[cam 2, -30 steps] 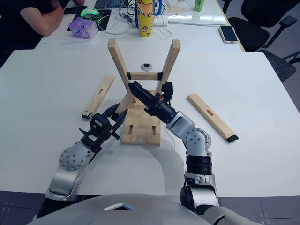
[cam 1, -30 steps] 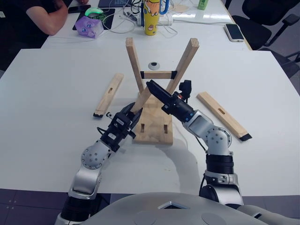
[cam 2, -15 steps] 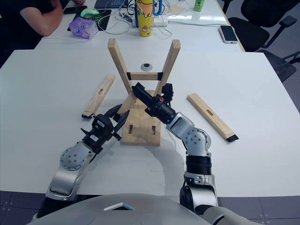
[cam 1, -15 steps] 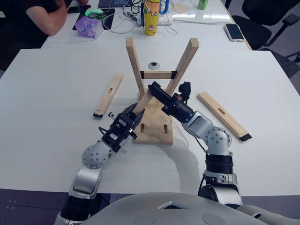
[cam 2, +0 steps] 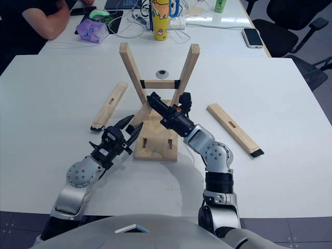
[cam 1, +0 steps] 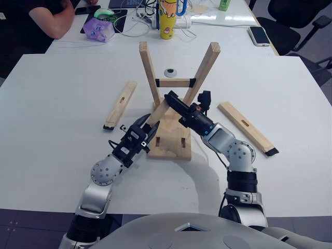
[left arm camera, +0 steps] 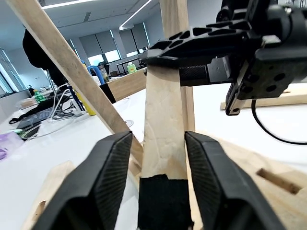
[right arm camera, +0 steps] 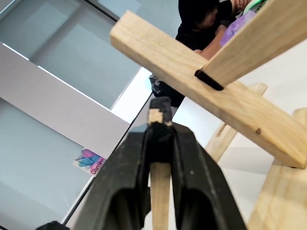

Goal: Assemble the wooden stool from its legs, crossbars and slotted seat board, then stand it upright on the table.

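The slotted seat board lies flat on the white table. Behind it two wooden legs joined by a crossbar rise in a V. A loose short crossbar slants up above the board. My right gripper is shut on its upper end, seen as a thin strip between the fingers in the right wrist view. My left gripper stands open with its fingers either side of the short crossbar's black-tipped lower end. Two slotted bars lie loose, one to the left and one to the right.
A small round black-and-white object sits behind the frame. On the far table stand a yellow cup, a purple item, cables and a phone. Bare table lies to both sides and along the near edge.
My left gripper has opened a little wider around the slanted short crossbar's lower end. The right gripper has closed on the short crossbar's upper end.
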Available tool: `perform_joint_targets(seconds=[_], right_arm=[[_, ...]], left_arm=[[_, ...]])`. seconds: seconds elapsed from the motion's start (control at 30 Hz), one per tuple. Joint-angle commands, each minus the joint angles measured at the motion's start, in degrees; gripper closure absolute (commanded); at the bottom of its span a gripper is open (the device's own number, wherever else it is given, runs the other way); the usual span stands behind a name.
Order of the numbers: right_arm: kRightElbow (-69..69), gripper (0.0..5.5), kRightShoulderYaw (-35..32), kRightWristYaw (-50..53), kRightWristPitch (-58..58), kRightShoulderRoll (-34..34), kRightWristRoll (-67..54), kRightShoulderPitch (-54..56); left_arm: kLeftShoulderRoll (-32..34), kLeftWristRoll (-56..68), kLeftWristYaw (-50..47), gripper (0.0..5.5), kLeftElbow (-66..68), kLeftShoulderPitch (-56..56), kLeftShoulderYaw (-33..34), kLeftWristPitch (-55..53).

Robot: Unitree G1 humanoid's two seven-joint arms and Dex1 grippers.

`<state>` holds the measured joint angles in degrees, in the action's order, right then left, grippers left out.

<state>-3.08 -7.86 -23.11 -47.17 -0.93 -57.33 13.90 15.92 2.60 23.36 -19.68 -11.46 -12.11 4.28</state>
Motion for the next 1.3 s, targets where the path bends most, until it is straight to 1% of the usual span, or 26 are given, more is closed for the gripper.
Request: perform_joint_targets(seconds=[0.03, 0.13, 0.2, 0.23, 0.37, 0.43, 0.5, 0.6, 0.67, 0.8, 1.0, 1.3], right_arm=[[0.33, 5.05, -0.66, -0.35, 0.32, 2.05, 1.38, -1.08], [-1.19, 5.05, -1.62, -1.17, -1.83, 5.05, 0.17, -2.6], [-3.05, 5.05, -3.51, -1.32, -4.46, 7.94, -2.32, -3.77], [-4.16, 5.05, -4.74, -1.29, -5.76, 9.57, -3.58, -4.36], [-6.59, 5.05, -10.13, -3.52, -11.95, 21.32, -6.77, -4.74], [-5.58, 5.05, -11.33, -6.4, -12.68, 28.0, -4.97, -3.83], [-3.73, 5.05, -11.08, -10.07, -11.83, 33.72, -2.16, -2.47], [3.45, 5.05, -9.8, -17.96, -5.89, 41.45, 4.42, 2.4], [8.44, 5.05, -8.17, -22.86, -1.48, 44.57, 9.08, 4.95], [16.43, 5.05, -6.18, -28.83, 6.87, 47.28, 16.31, 8.51], [25.86, 5.05, -7.41, -33.64, 18.02, 47.23, 22.9, 7.51], [29.48, 5.05, -7.99, -35.44, 24.32, 45.35, 26.35, 6.2]], left_arm=[[0.58, 3.07, 2.25, 2.8, -2.12, -0.77, 0.04, -0.42], [0.54, 4.41, 2.68, 2.37, -2.98, -1.56, 0.09, -0.57], [0.32, 4.75, 2.26, 2.17, -3.43, -2.19, 0.44, -0.59], [0.21, 4.88, 2.08, 1.97, -3.33, -2.24, 0.64, -0.61], [-0.83, 4.31, -0.32, 1.36, -3.89, -4.01, 1.63, -0.41], [-1.46, 3.95, -1.61, 1.34, -4.01, -5.36, 1.76, -0.08], [-1.96, 3.32, -2.71, 1.34, -4.03, -6.45, 1.71, 0.33], [-2.89, 2.3, -4.44, 1.34, -3.54, -7.32, 1.77, 1.02], [-3.17, 1.92, -4.9, 1.34, -2.65, -7.0, 1.76, 1.26], [-3.15, 1.72, -5.06, 1.34, -1.5, -5.92, 1.9, 1.29], [-2.76, 1.58, -5.19, 1.34, 0.12, -5.57, 3.33, 1.85], [-2.62, 1.96, -4.53, 1.34, 1.01, -5.17, 4.28, 1.83]])
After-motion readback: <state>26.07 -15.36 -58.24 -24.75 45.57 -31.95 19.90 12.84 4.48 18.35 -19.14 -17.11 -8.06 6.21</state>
